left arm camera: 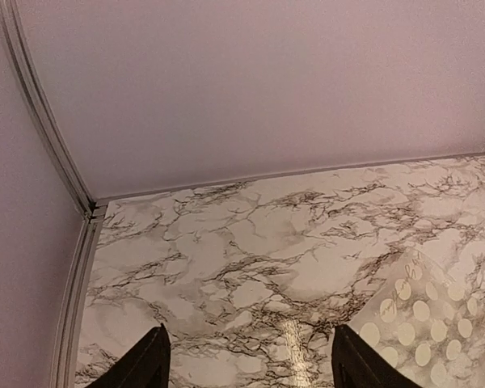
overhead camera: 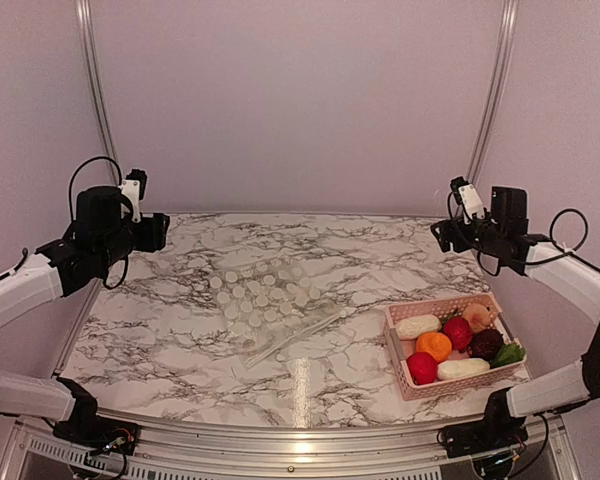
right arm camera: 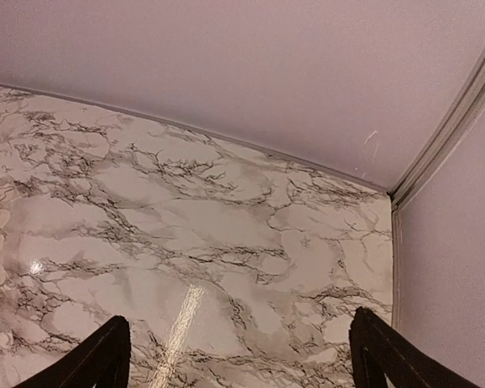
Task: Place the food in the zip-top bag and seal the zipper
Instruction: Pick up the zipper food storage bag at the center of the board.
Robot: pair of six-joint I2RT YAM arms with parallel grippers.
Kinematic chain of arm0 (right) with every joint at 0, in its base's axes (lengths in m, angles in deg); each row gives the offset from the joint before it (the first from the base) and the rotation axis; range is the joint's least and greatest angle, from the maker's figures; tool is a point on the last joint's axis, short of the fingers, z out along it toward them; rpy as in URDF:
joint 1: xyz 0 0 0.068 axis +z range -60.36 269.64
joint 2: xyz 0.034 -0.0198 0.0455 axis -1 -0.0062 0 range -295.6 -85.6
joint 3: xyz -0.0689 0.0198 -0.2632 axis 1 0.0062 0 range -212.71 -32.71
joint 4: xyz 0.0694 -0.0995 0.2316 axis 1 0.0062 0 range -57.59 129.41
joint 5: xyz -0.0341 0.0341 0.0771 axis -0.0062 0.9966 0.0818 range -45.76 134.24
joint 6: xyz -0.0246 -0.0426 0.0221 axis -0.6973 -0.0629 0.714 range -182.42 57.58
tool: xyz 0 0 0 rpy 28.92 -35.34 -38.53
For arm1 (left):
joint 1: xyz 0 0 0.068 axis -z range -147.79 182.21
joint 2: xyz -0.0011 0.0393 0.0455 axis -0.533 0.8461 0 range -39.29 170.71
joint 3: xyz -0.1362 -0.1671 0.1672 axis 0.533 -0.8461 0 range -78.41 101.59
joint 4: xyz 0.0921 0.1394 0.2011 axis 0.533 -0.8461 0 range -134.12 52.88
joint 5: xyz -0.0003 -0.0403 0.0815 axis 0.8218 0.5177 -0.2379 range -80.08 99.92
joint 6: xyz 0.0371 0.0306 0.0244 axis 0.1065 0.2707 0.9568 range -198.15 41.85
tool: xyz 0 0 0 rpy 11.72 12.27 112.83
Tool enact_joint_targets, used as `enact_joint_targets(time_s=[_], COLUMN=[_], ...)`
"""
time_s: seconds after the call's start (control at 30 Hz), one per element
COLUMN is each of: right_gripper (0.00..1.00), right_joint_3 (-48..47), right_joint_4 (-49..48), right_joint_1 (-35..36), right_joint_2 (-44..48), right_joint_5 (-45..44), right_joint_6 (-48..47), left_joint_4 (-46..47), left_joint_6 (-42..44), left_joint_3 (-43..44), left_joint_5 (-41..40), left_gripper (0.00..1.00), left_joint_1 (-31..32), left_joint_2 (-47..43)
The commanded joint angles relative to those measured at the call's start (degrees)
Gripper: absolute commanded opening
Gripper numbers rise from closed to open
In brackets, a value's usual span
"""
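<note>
Your bag (overhead camera: 270, 300) lies flat near the middle of the marble table (overhead camera: 170, 345). Its dotted sheet spreads toward the far side, and the zipper (overhead camera: 298, 338) runs slantwise along its near right edge. To its right, near the front right corner, the food (overhead camera: 434, 346) sits together in the pink basket (overhead camera: 440, 303): red, orange, peach and dark purple rounds, two white oblongs and a green leafy piece. Bare marble separates basket and bag.

Your left gripper (left arm camera: 246, 356) hangs high over the far left of the table with its jaws part open and holding nothing. The bag is well apart from it, and only a dotted corner shows at the lower right of its wrist view. Your right gripper (right arm camera: 238, 356) hangs at the far right, behind and above the basket, wide open and also holding nothing. A few of the bag's dots show at the left edge of its view.
</note>
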Motion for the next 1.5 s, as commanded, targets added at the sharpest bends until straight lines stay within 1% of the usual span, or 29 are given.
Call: enact_joint_targets(time_s=[0.0, 0.13, 0.33, 0.43, 0.5, 0.67, 0.77, 0.87, 0.97, 1.17, 1.37, 1.47], right_gripper=[0.93, 0.96, 0.98, 0.98, 0.98, 0.98, 0.99, 0.98, 0.98, 0.98, 0.99, 0.99], right_joint_3=[3.39, 7.02, 10.29, 10.8, 11.1, 11.54, 11.75, 11.92, 12.07, 12.13, 11.83, 11.77], right_joint_4=[-4.42, -6.18, -6.68, -6.69, -6.91, -7.23, -7.4, -7.51, -7.44, -7.15, -6.46, -6.46], right_joint_1=[-1.32, -1.96, -2.53, -2.71, -2.78, -2.93, -2.99, -3.05, -3.11, -3.18, -3.15, -3.14], right_joint_2=[3.39, 5.9, 7.52, 7.36, 7.31, 7.98, 8.22, 8.2, 8.18, 7.71, 7.0, 6.82], right_joint_5=[-0.01, 3.23, 9.54, 11.9, 12.44, 13.86, 14.33, 15.0, 15.66, 16.62, 16.78, 16.78], right_joint_6=[-1.58, -4.64, -10.85, -12.59, -13.58, -14.99, -15.58, -16.02, -16.64, -17.25, -17.93, -18.12], left_joint_4=[3.93, 1.46, -5.84, -8.66, -10.92, -14.03, -15.63, -18.13, -20.42, -25.06, -26.64, -27.08], left_joint_6=[2.96, 6.58, 12.26, 14.34, 15.13, 16.07, 15.25, 13.09, 12.06, 9.46, 8.85, 8.54], left_joint_3=[-0.85, 1.78, 8.89, 13.34, 16.52, 22.5, 25.97, 30.4, 33.75, 39.47, 40.79, 41.07], left_joint_5=[4.68, 4.85, 0.81, -2.98, -5.26, -10.44, -14.24, -19.02, -21.23, -20.79, -19.27, -20.08], left_gripper=[0.69, 0.67, 0.66, 0.67, 0.66, 0.57, 0.54, 0.53, 0.53, 0.51, 0.51, 0.48], left_joint_1=[4.48, 12.26, 28.5, 36.39, 40.65, 47.87, 50.31, 51.06, 51.16, 49.54, 47.51, 46.66], left_joint_2=[2.62, 6.49, 15.52, 20.5, 24.08, 33.22, 38.63, 44.18, 49.06, 56.02, 59.39, 60.76])
